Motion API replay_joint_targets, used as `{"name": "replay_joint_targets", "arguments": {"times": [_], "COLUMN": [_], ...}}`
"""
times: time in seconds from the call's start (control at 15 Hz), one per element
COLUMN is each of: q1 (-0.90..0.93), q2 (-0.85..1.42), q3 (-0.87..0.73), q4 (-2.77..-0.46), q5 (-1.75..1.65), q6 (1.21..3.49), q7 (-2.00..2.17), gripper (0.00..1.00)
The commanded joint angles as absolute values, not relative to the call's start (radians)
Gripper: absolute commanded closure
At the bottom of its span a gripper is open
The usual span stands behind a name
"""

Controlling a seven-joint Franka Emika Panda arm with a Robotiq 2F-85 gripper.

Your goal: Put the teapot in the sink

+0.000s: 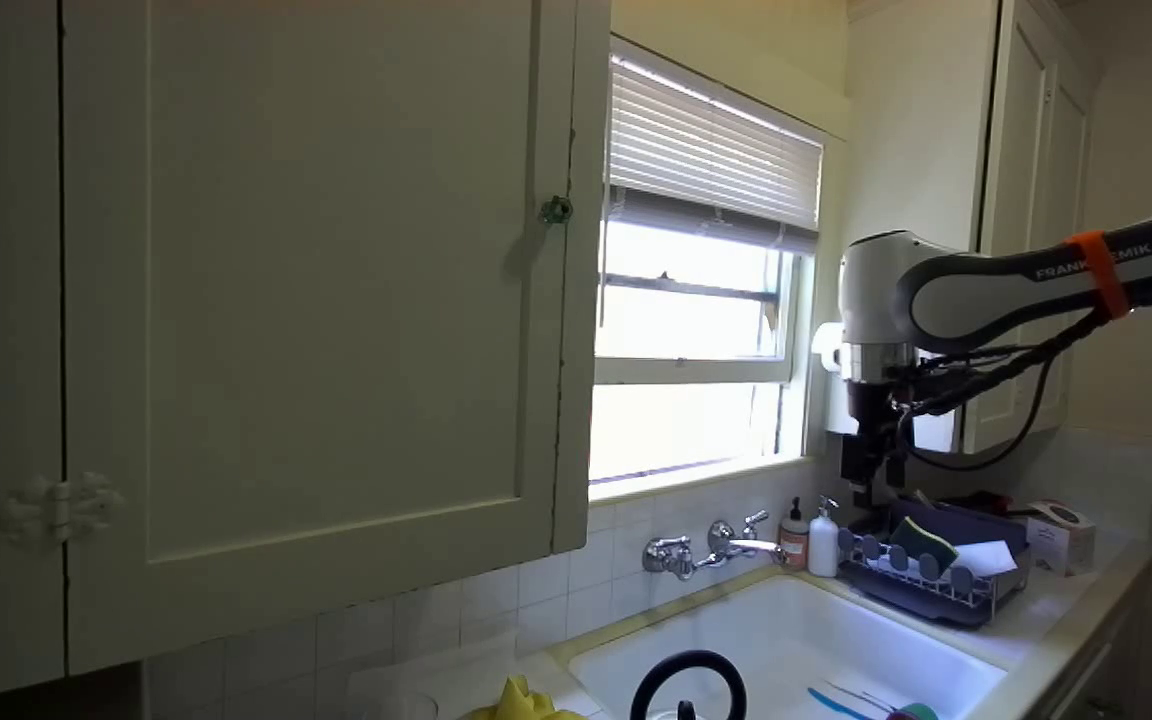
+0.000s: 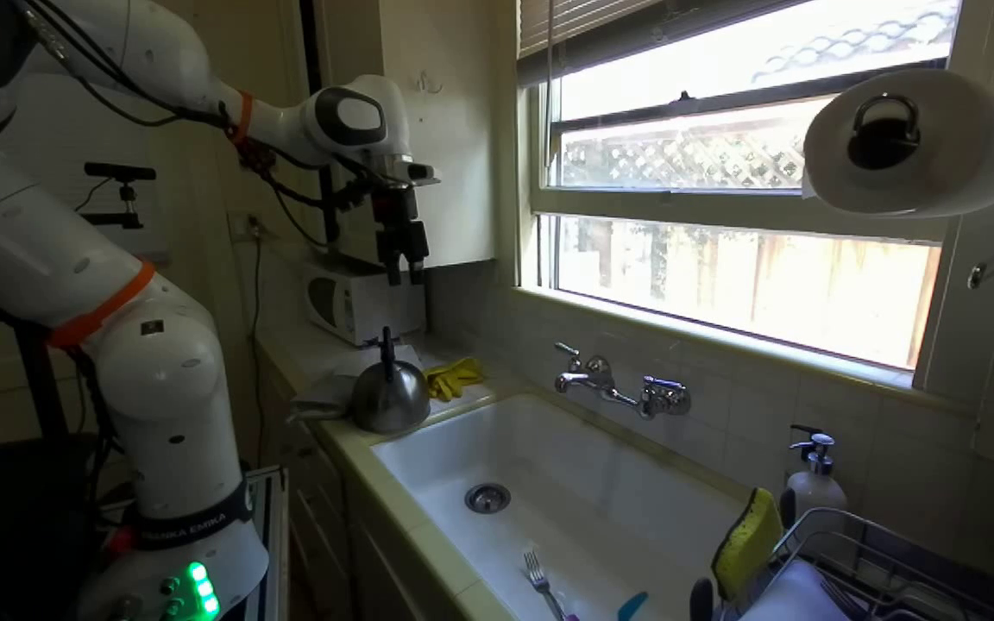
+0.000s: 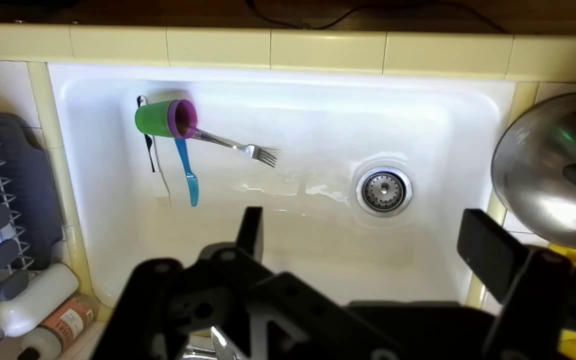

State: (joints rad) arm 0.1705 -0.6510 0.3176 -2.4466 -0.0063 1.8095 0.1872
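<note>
The teapot (image 2: 391, 401), a squat shiny grey metal kettle with a black arched handle, stands upright on the counter beside the drain end of the sink (image 2: 583, 483). In the wrist view the teapot (image 3: 538, 165) is at the right edge, partly cut off. In an exterior view only its black handle (image 1: 688, 659) shows at the bottom. The white sink also shows in the wrist view (image 3: 318, 125) and in an exterior view (image 1: 736, 630). My gripper (image 3: 360, 225) is open and empty, high above the sink and apart from the teapot; both exterior views show it (image 1: 878, 488) (image 2: 405, 274).
In the sink lie a green and purple cup (image 3: 155, 119), a fork (image 3: 248, 150) and a blue knife (image 3: 190, 180). The chrome tap (image 2: 622, 390) juts from the wall. A dish rack (image 1: 921, 585) and soap bottles (image 1: 823, 540) stand at one end; yellow gloves (image 2: 454, 378) lie behind the teapot.
</note>
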Motion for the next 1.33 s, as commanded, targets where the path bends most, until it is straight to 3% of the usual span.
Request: {"name": "replay_joint_targets", "arguments": {"times": [0.0,0.47,1.0,1.27], "q1": [0.186,0.193,0.251,0.296], "q2": [-0.647,-0.598,-0.267,-0.143], "q3": [0.306,0.324,0.392,0.433], "q4": [-2.444,-2.418,-2.263,-2.137], "q5": [-0.015,-0.081,-0.294,-0.404], "q6": [1.807,1.779,1.851,1.779], "q7": [0.195,0.131,-0.016,-0.053], "gripper": [0.00,0.00,0.00,0.00]}}
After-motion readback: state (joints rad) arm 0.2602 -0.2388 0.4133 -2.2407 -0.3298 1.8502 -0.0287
